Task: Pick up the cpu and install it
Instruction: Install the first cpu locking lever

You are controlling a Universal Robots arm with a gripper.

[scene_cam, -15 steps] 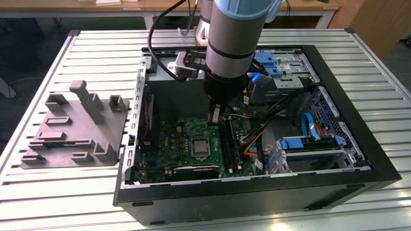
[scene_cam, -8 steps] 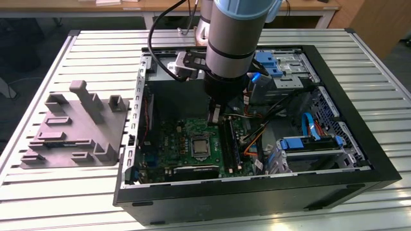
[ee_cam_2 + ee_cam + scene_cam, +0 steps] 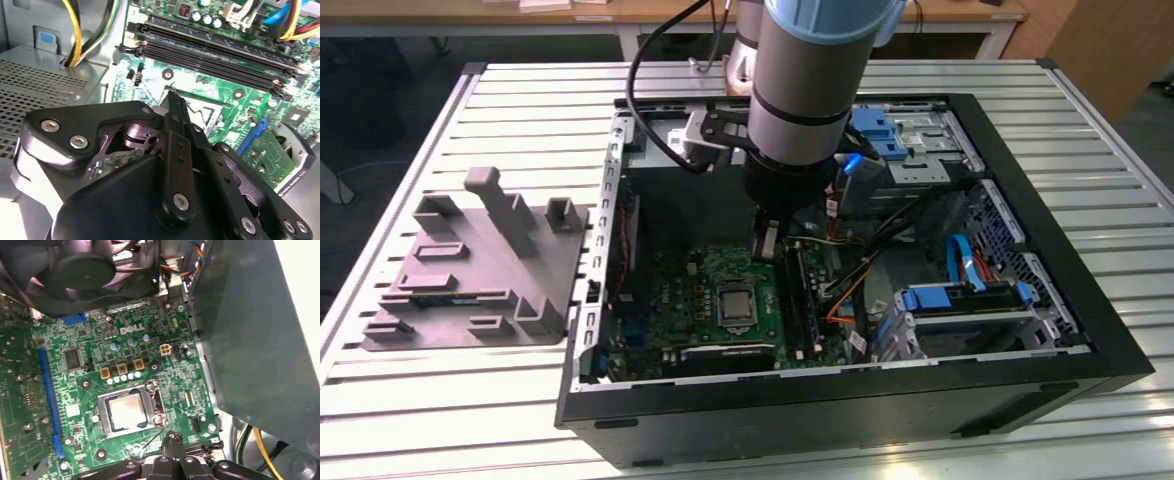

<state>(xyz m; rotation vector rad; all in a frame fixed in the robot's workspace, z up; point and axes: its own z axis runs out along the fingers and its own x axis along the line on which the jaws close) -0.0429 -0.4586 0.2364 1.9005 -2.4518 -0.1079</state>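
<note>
1. At the exterior view's left, the grey plastic fixture (image 3: 474, 275) sits on the slatted table (image 3: 427, 400), just beside the open computer case (image 3: 1067, 300). A dark, thin part lies in its long slot.

2. Moving rightward, the green motherboard (image 3: 720, 300) lies on the case floor. The cpu (image 3: 735, 304) is already seated in the socket (image 3: 736, 322); in the first wrist view its pale metal top (image 3: 125, 410) lies flat and square inside the metal frame (image 3: 131, 412).

3. By my judgement, the pick and the placing are done, and the step in hand is the close of the install. The frame around the chip looks unlatched, though I cannot tell this for certain.

4. Further right, the gripper (image 3: 769, 240) hangs above the board, near the socket and apart from the chip. In the second wrist view its fingers (image 3: 175, 107) come together to a narrow point, with nothing between them; the first wrist view shows the same tip (image 3: 172, 436) just beside the socket's edge.

5. Any finishing move calls for care around the memory slots (image 3: 797, 290) and loose cables (image 3: 854, 270) close by.
</note>
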